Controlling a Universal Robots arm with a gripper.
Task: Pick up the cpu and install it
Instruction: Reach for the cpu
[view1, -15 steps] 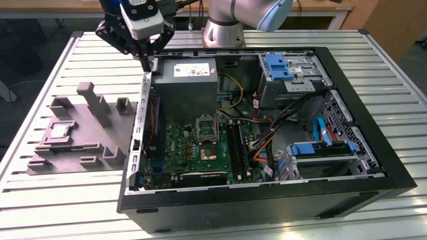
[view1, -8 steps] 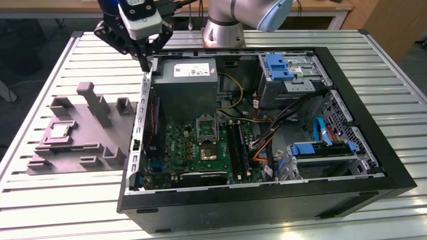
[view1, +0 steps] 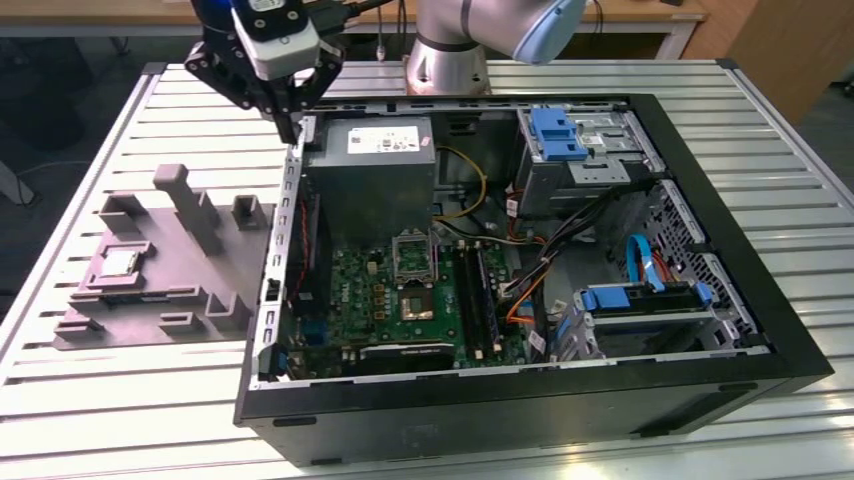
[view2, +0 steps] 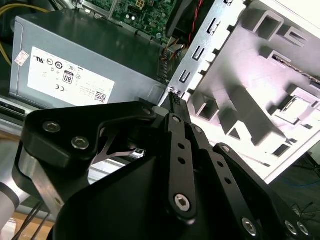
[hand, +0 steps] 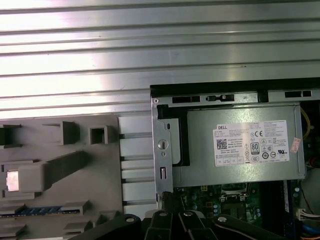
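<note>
Hung over case edge (view1: 284, 200), claw (view1: 287, 128) clenched empty, chip (view1: 118, 262) at 7 o'clock on tray (view1: 140, 305). Could've clipped that edge descending.

1. A silvery ribbed aluminium desk (view1: 801, 250) of parallel slats, glaring brightly in the first wrist view (hand: 150, 45).
2. Beyond it, a pale wooden tabletop (view1: 94, 12) and a brown wooden panel (view1: 787, 45).
3. Dark floor (view1: 54, 110) at the exterior view's left.

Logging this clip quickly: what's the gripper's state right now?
Gripper: shut, holding nothing; the cpu lies on the grey tray.
</note>
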